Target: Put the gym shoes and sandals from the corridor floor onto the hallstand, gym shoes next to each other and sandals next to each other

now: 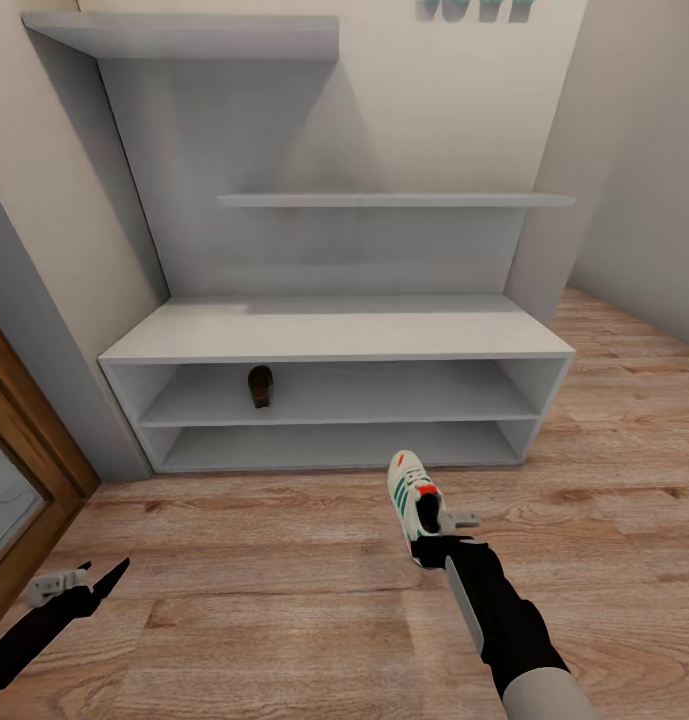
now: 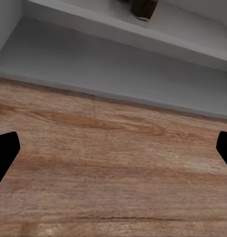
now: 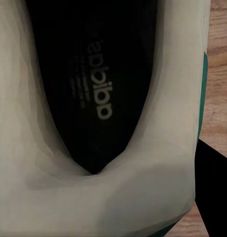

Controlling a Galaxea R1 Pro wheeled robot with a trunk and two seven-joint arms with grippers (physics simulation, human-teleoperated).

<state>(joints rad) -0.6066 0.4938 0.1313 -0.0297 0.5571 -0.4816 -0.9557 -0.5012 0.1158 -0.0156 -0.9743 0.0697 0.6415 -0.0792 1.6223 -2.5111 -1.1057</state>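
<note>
Right gripper pinches the heel of a gym shoe, held above the corridor floor before the hallstand; its fingers are largely hidden by the shoe. Left gripper hangs low, fingers spread, holding nothing. One sandal sits on the upper low shelf, partly shadowed.

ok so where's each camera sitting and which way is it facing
Head view: high on the robot, looking forward and down at the hallstand; both arms show, right gripper holding a gym shoe, left gripper low.
Left wrist view: near the floor, facing the hallstand's low shelves; black fingertips at the edges.
Right wrist view: pressed against the gym shoe's opening; one dark finger.
Shared: the brown sandal shows in head and left wrist views.
</note>
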